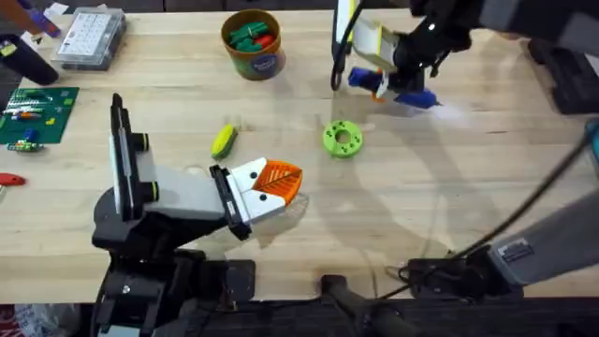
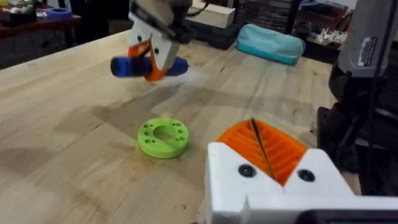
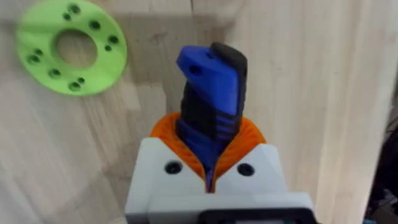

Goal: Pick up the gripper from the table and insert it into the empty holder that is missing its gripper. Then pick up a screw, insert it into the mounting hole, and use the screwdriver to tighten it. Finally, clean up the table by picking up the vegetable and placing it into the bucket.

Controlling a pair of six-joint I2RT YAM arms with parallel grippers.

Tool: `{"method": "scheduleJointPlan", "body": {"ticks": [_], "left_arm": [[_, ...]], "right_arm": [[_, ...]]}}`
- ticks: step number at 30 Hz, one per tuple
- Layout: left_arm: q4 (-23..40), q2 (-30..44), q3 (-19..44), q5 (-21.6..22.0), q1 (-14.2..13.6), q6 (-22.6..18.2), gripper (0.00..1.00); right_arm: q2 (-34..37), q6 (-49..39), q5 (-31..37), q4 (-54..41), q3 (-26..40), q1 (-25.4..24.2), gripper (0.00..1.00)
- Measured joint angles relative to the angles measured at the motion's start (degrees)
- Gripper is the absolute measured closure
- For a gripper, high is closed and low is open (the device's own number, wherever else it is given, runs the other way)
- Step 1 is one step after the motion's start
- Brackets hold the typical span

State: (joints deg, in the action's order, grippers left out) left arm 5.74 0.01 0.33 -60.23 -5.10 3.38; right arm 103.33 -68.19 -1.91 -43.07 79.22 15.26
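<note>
The holder's black bar (image 1: 229, 201) fronts a white-grey body on a black stand with yellow-green knobs. It carries two white fingers with orange ribbed tips, pressed together as my left gripper (image 1: 270, 183) (image 2: 264, 152). Which of the two is the task's gripper I cannot tell. Beyond the disc, my right gripper (image 1: 388, 84) (image 3: 208, 155) (image 2: 152, 59) is shut on the blue screwdriver (image 1: 419, 97) (image 2: 124, 66) (image 3: 211, 81), held level just above the table. The yellow vegetable (image 1: 224, 140) lies between the holder and the orange-brown bucket (image 1: 245, 64). A screw is out of view.
A lime-green disc with holes (image 1: 343, 138) (image 2: 163, 137) (image 3: 71, 46) lies mid-table. The bucket holds green and red pieces. A clear parts box (image 1: 89, 37) and a green board (image 1: 37, 114) sit far left. A teal pouch (image 2: 270, 42) lies off to the right.
</note>
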Motion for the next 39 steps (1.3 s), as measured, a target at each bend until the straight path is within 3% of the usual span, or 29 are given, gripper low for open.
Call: {"method": "scheduleJointPlan", "body": {"ticks": [6,15,16,17,19,21,22,23,26,29,35,39], "left_arm": [[0.00,0.00,0.00,0.00,0.00,-0.01,0.996],[-0.02,0.00,0.01,0.00,0.00,-0.02,0.996],[-0.01,0.00,0.01,0.00,0.00,-0.02,0.996],[-0.02,0.00,0.01,0.00,0.00,-0.02,0.996],[-0.02,0.00,0.01,0.01,0.00,-0.09,0.979],[-0.04,0.00,0.00,0.04,0.00,-0.39,0.812],[-0.02,0.00,-0.01,0.02,0.00,-0.38,0.653],[-0.02,0.00,-0.01,0.02,0.00,-0.39,0.488],[-0.01,0.00,-0.01,0.02,0.00,-0.33,0.060],[-0.02,0.00,0.00,0.02,0.00,-0.35,0.016],[-0.12,0.00,0.01,0.09,0.00,-0.35,0.015],[-0.35,0.00,0.01,1.53,0.00,-0.35,0.014]], "right_arm": [[7.39,-3.62,0.78,1.08,0.04,-2.97,0.988],[8.17,-4.49,1.30,1.96,0.46,-4.19,0.978],[8.17,-4.47,1.37,1.94,0.46,-4.19,0.924],[8.16,-4.50,1.41,1.95,0.46,-4.19,0.804],[8.12,-4.71,1.42,2.16,0.46,-4.19,0.496],[7.73,-4.71,1.44,2.29,0.48,-4.19,0.197],[7.28,-4.71,1.44,2.12,0.48,-4.19,0.080],[6.59,-4.62,1.44,1.90,0.48,-4.18,0.025],[3.05,-2.55,1.42,1.05,0.48,-3.95,0.007],[-2.94,1.34,1.41,1.02,0.49,-3.39,0.005],[-17.17,12.63,0.96,1.00,0.81,-1.69,0.005],[-23.11,20.29,0.69,-0.49,1.49,-1.38,0.005]]}}
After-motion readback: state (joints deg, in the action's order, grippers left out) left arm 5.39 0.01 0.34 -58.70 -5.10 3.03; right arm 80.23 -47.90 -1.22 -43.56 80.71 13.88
